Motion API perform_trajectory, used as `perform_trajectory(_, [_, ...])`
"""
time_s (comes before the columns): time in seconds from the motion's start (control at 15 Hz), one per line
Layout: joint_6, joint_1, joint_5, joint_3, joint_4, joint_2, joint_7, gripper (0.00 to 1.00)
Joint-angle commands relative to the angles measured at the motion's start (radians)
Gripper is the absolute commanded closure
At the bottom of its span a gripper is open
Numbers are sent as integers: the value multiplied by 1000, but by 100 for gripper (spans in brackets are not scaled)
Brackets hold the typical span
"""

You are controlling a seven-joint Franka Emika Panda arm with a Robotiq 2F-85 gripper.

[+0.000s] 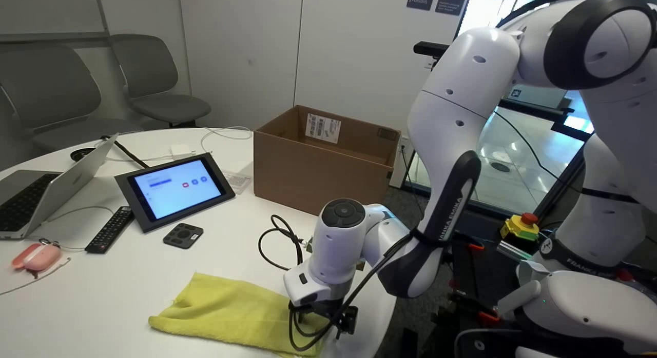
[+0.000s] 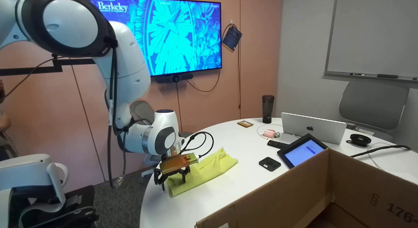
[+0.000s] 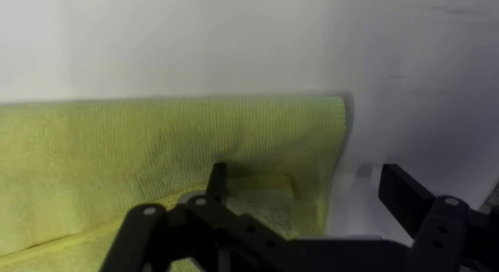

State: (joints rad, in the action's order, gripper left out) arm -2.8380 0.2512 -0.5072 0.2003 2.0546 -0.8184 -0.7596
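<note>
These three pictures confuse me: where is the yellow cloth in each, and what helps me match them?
In an exterior view: the yellow cloth lies at the bottom, left of centre.
In an exterior view: the yellow cloth lies below the centre.
In the wrist view: the yellow cloth fills much of the lower left.
Shared landmark: the gripper, in all three, its jaws apart across one end of the yellow cloth.

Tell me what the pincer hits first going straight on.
Pointing down, the pincer would likely meet the yellow cloth with one finger, the white tabletop with the other; the gap, if any, is unclear.
</note>
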Motion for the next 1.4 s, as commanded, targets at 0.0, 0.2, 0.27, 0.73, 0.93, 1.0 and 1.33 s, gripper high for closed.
perform_trajectory(0.0, [-60,54,-30,-60,-19,-28,45,0])
perform_trajectory(0.2, [-68,84,-31,-94,-21,-38,70,32])
perform_trajectory(0.27, [-72,89,-30,-101,-23,-41,76,43])
perform_trajectory(0.73, [-38,114,-29,-137,7,7,140,98])
perform_trajectory(0.93, [9,93,-3,-134,78,76,217,100])
perform_trajectory(1.0, [27,86,-3,-132,103,95,240,98])
perform_trajectory(1.33, [64,14,6,-87,269,225,289,98])
